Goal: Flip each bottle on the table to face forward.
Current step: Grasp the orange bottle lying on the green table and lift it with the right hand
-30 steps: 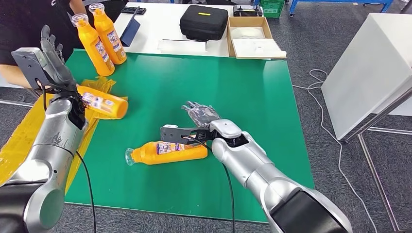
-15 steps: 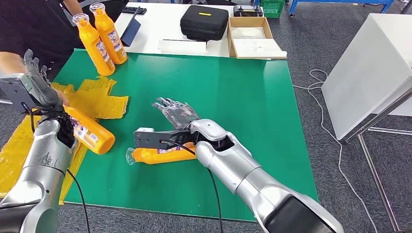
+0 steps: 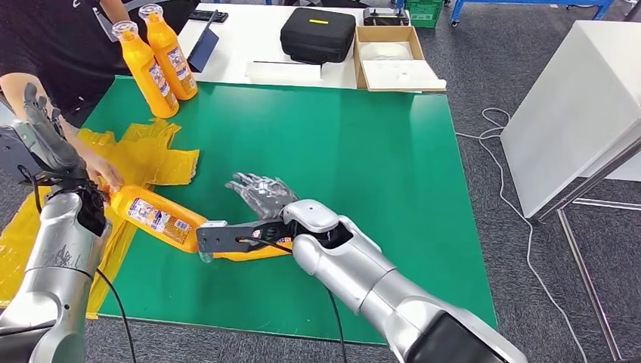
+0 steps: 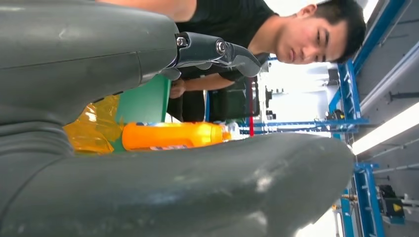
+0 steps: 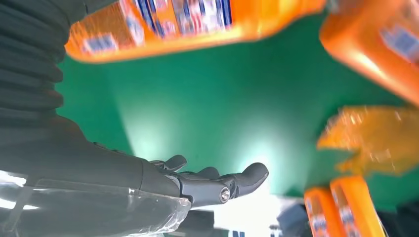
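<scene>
The right hand (image 3: 261, 193) is hovering with fingers spread and holding nothing over the orange bottle (image 3: 249, 246) lying on the green tabletop (image 3: 363, 151), so it should be wrapping around the middle before turning it.

You have a green table (image 3: 363, 151) carrying orange bottles (image 3: 155, 218) with blue-and-white printed labels and clear caps. Beside them lies crinkled yellow plastic wrap (image 3: 155, 151). Beyond the table's far edge sit a black case (image 3: 317, 34) and a brown cardboard box (image 3: 393, 57).
</scene>
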Robot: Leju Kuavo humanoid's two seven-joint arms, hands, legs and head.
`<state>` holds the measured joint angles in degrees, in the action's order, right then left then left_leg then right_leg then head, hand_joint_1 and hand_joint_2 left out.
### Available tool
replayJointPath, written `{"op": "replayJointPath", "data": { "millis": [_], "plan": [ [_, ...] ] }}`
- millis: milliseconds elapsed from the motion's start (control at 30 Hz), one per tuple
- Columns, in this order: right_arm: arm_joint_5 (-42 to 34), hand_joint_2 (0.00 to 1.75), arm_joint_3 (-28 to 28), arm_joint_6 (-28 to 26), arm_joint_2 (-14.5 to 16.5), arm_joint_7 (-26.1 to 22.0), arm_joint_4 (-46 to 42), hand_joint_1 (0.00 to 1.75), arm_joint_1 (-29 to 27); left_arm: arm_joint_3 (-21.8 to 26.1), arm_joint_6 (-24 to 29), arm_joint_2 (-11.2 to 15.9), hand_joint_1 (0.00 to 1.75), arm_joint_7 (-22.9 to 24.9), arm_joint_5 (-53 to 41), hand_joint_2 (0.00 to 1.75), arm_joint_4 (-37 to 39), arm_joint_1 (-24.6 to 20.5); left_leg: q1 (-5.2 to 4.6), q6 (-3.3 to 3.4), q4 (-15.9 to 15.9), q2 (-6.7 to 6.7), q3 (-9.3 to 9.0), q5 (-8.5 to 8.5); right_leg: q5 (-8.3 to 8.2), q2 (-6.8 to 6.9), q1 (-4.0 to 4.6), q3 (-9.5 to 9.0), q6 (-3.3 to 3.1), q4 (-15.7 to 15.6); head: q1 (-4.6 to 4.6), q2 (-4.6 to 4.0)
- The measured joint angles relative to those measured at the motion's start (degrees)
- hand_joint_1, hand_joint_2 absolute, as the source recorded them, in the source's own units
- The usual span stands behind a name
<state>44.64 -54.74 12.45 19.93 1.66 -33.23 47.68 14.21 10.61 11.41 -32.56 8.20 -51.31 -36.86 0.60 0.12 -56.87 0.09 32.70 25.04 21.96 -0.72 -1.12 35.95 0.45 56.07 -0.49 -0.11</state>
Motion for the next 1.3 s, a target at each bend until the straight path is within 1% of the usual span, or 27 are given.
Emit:
{"op": "replayJointPath", "data": {
  "millis": [167,367,700,1000,1300],
  "plan": [
    [-0.38,1.75,-2.88,-0.63,0.04,2.23,3.32,0.0,-1.54,0.75,0.74,-0.25,0.0,2.31,-1.27,0.0,-3.34,1.66,-0.02,0.0,-0.01,-0.01,0.0,0.0,0.0,0.0,0.0,0.0,0.0,-0.01,0.01,0.0],
    [-0.15,1.75,-3.62,-0.05,0.03,2.65,7.02,0.0,-1.63,0.79,0.6,-1.09,0.0,3.42,-3.12,0.0,-4.31,0.98,-0.06,0.0,-0.03,-0.01,-0.01,-0.01,-0.02,0.0,-0.01,-0.01,0.02,-0.02,0.01,0.0],
    [1.42,1.75,-3.89,1.23,-0.12,2.52,9.83,0.0,-1.79,0.91,0.22,-1.57,0.0,2.75,-3.41,0.0,-3.51,-0.59,-0.03,0.0,-0.02,0.02,-0.01,0.0,-0.02,0.0,-0.01,0.0,0.02,-0.01,0.01,0.0],
    [2.45,1.75,-3.91,0.9,-1.38,3.68,11.64,0.0,-1.51,0.98,0.09,-1.9,0.0,1.53,-2.98,0.0,-2.09,-1.46,-0.05,0.0,-0.03,0.0,-0.03,-0.01,-0.02,0.0,-0.01,-0.02,0.02,-0.01,0.0,0.0],
    [2.79,1.75,-3.8,1.86,-2.35,4.44,13.22,0.0,-0.73,0.98,0.14,-1.9,0.0,0.34,-1.87,0.0,-0.14,-2.71,-0.05,0.01,-0.03,0.0,-0.03,0.0,-0.02,0.0,-0.01,-0.01,0.02,-0.02,-0.01,0.0]
  ]
}}
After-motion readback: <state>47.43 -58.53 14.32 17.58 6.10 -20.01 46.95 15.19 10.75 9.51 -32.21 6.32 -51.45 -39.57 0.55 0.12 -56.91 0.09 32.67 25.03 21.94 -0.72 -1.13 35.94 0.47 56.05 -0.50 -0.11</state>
